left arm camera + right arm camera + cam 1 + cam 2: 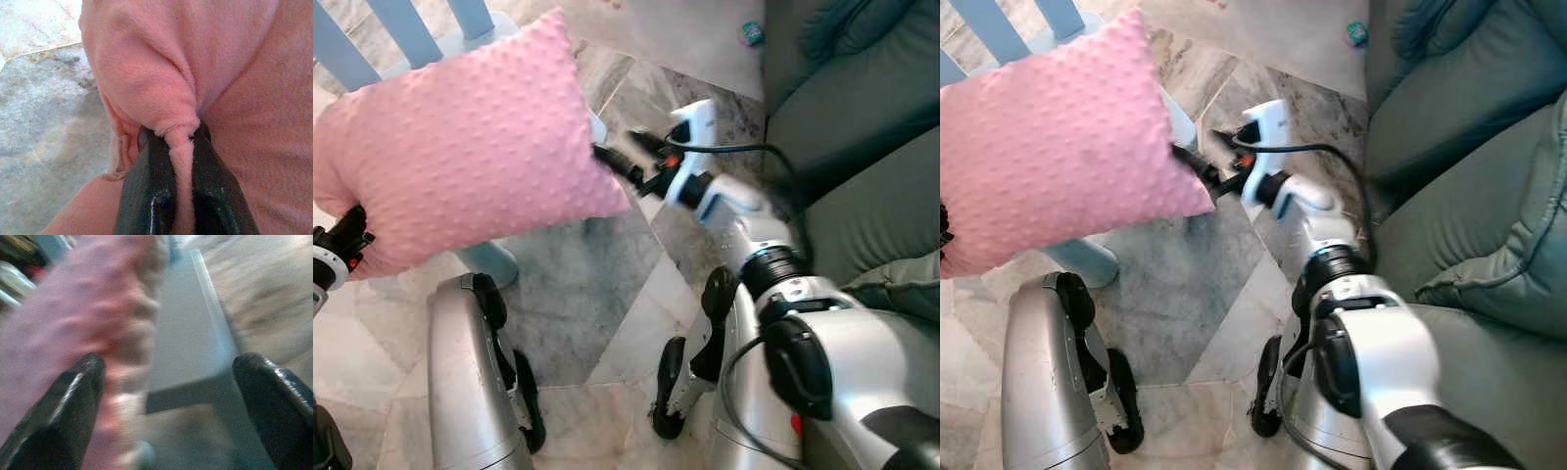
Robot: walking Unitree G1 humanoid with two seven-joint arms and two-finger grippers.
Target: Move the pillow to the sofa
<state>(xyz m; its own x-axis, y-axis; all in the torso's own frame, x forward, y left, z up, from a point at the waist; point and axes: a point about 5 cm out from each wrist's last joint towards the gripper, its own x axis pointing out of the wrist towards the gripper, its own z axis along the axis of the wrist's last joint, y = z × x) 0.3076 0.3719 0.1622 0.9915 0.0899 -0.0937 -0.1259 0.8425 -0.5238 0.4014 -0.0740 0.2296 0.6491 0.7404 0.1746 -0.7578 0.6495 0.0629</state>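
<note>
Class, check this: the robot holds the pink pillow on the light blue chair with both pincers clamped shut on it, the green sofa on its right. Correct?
Not quite. The left pincer is clamped on the pink pillow, but the right wrist view shows the right pincer open beside it. The green sofa is on its right.

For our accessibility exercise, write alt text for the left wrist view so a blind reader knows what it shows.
The left gripper is shut on a bunched corner of a pink pillow, the fabric pinched between its two black fingers. The held corner is above a grey and white marble floor.
</note>
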